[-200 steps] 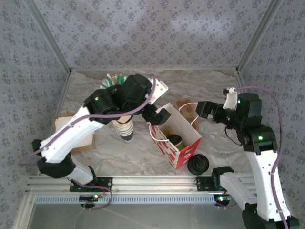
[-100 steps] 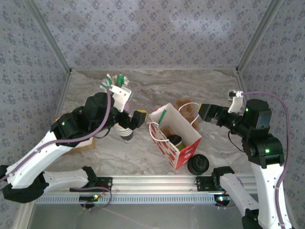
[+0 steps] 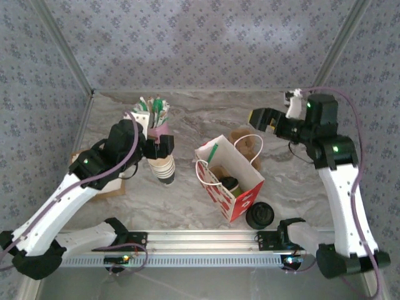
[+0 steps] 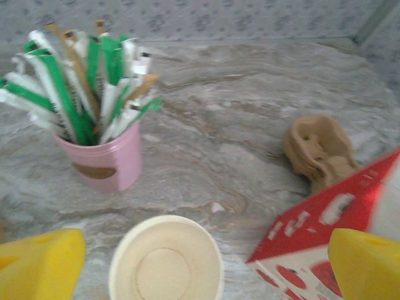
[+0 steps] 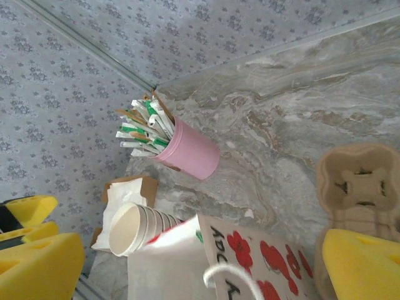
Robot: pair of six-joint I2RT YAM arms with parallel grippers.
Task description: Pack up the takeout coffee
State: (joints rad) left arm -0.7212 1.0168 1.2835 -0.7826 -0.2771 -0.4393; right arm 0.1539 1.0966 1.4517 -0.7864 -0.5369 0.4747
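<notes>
The takeout coffee [image 3: 229, 184], a small cup with a black lid and greenish sides, stands inside the open red-and-white paper bag [image 3: 240, 194]. My left gripper [image 3: 161, 145] hangs open left of the bag, high above the stack of white cups [image 3: 164, 170]. Between its yellow fingers [image 4: 37, 265] the left wrist view looks down into the top cup [image 4: 165, 262], with a bag corner [image 4: 325, 219] at the right. My right gripper [image 3: 256, 117] is open and empty, raised behind the bag near the back right. Its wrist view looks over the bag's flowered side [image 5: 262, 262].
A pink cup of sachets [image 3: 153, 119] stands at the back left. A brown cup carrier [image 3: 244, 142] lies behind the bag, and a pile of black lids [image 3: 259, 215] sits at the front right. A napkin box [image 5: 128, 190] is at the left edge.
My left arm pulled back from over the bag to the left, still moving above the cup stack. My right arm swung up and back toward the rear wall. Both grippers stayed open.
</notes>
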